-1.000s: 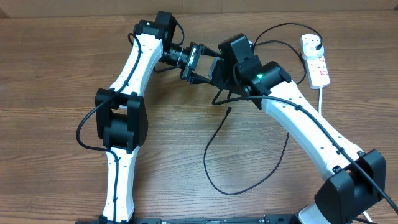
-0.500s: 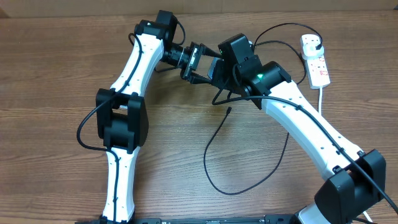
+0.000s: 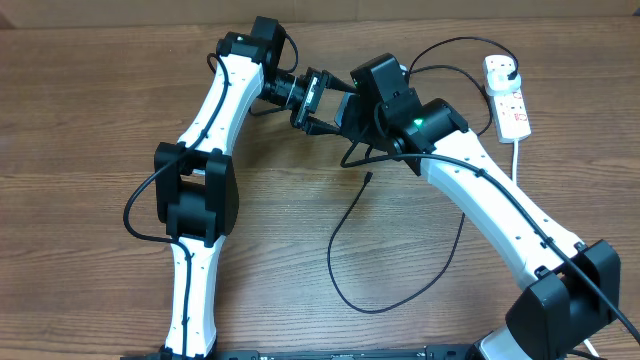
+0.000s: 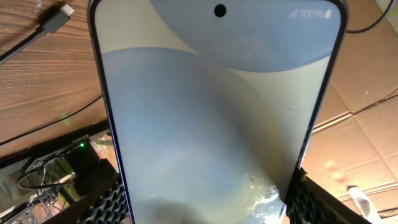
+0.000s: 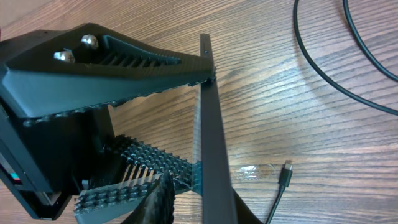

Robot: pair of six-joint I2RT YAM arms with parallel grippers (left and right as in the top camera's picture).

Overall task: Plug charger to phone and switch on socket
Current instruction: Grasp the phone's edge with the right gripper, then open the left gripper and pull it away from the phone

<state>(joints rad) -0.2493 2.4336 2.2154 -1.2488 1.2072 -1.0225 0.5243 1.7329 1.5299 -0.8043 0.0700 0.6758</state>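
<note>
The phone, its screen lit pale blue, fills the left wrist view. My left gripper is shut on its lower sides, pads against both long edges. In the right wrist view the phone shows edge-on, held upright off the table. My right gripper straddles its thin edge, with a sliver of wood showing between one finger and the phone. From overhead both grippers meet and hide it. The charger's cable loops on the table, tip lying free. The socket lies at the far right.
A white plug sits in the socket's far end, and a thick white cord leaves its near end. More black cable curves across the wood behind the phone. Brown cardboard shows beyond the phone in the left wrist view.
</note>
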